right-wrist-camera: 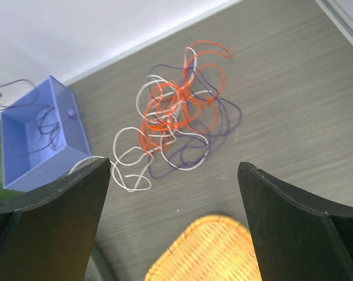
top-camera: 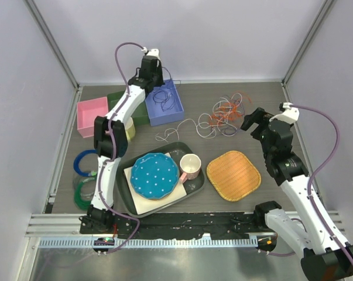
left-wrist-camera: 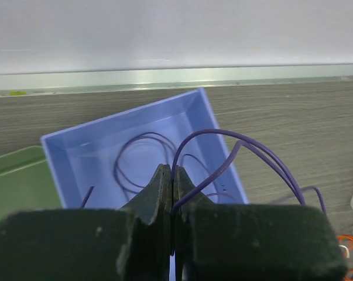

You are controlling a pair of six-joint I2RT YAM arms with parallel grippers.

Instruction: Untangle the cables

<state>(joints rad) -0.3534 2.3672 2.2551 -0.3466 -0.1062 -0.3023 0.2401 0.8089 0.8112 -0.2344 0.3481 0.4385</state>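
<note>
Just past the woven mat (top-camera: 233,174) at the table's near side, the right gripper (right-wrist-camera: 173,170) hangs over the wood with its fingers spread wide and nothing between them. Beyond it lie the cables (right-wrist-camera: 176,111), a loose knot of orange, white and dark purple loops resting on the tabletop, with one white strand (top-camera: 182,126) trailing off towards the blue box (top-camera: 167,117). At the far side the left gripper (left-wrist-camera: 172,170) hovers above that box with its fingers pressed together on a purple cable (left-wrist-camera: 223,136), which arcs up out of the pinch and curves away to the right. More purple loops lie inside the box.

The wire looks very light, springy and thin (likely to slip from a loose pinch), so one pulled loop would probably drag the whole knot. The safest hold appears to be an outlying loop or free end at the knot's edge, not its crowded orange centre.
</note>
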